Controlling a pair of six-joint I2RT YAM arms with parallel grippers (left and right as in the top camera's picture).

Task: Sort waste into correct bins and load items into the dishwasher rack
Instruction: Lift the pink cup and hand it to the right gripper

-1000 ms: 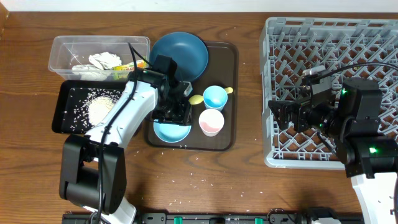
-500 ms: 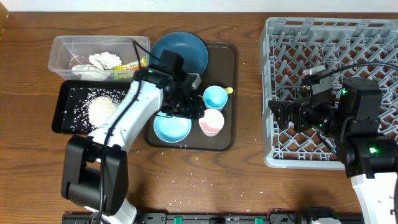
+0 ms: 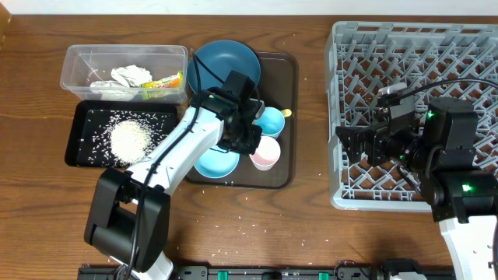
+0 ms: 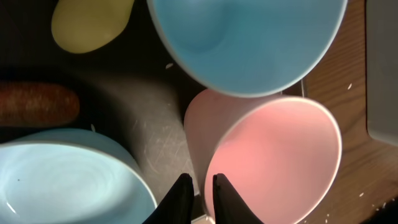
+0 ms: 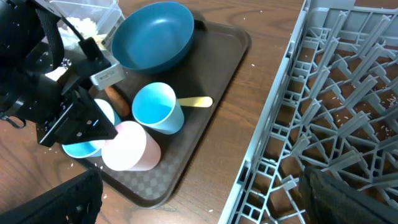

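My left gripper (image 3: 249,142) is over the brown tray. Its fingers (image 4: 199,193) are closed across the near rim of the pink cup (image 4: 273,162), which also shows in the overhead view (image 3: 265,154). The light blue bowl (image 3: 214,163) is to its left and the light blue cup (image 3: 271,121) is behind it. The pale yellow spoon (image 4: 92,25) and a sausage lie by the bowl. The dark blue plate (image 3: 224,66) is at the tray's back. My right gripper (image 3: 350,146) is open and empty over the left edge of the grey rack (image 3: 412,47).
The brown tray (image 3: 285,74) holds the dishes. The clear tub (image 3: 78,54) holds the tissue (image 3: 128,76) and the wrapper (image 3: 159,82). The black tray (image 3: 82,117) holds a pile of rice (image 3: 131,138). Stray grains (image 3: 241,225) lie on the table in front.
My left gripper has moved right from above the light blue bowl to the pink cup. The bowl now shows more. The right arm has not moved.
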